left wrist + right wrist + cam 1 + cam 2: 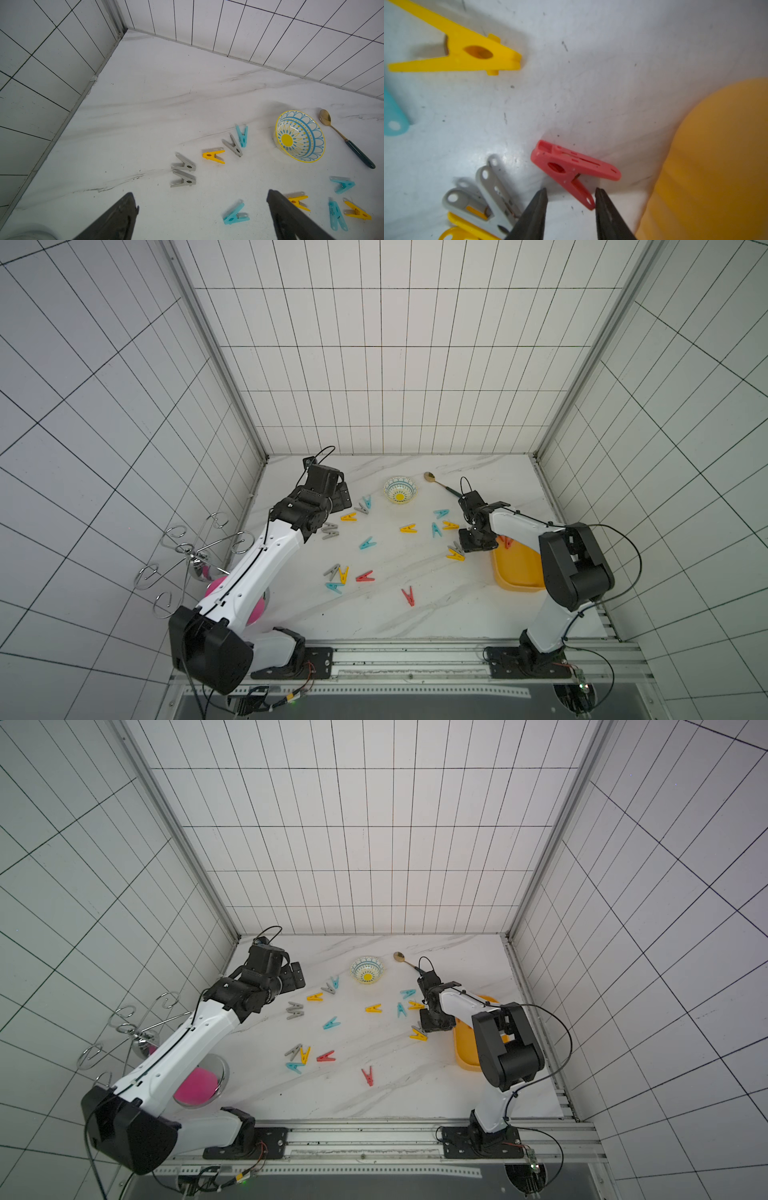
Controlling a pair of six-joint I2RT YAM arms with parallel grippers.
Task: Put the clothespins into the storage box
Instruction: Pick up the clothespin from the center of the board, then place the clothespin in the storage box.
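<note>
With the right gripper (570, 194) jaws part open and empty, take the red clothespin (564, 166) lying just ahead on the tabletop (591, 83), one leg tip between them, long axis oblique to the closing line, storage box (716, 166) just beside.

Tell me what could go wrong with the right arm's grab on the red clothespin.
1. Only one leg of the red clothespin lies between the open jaws of the right gripper, off to one side; closing could flick it away instead of gripping it.
2. The grey clothespin sits close beside the jaws and may get knocked or caught too.
</note>
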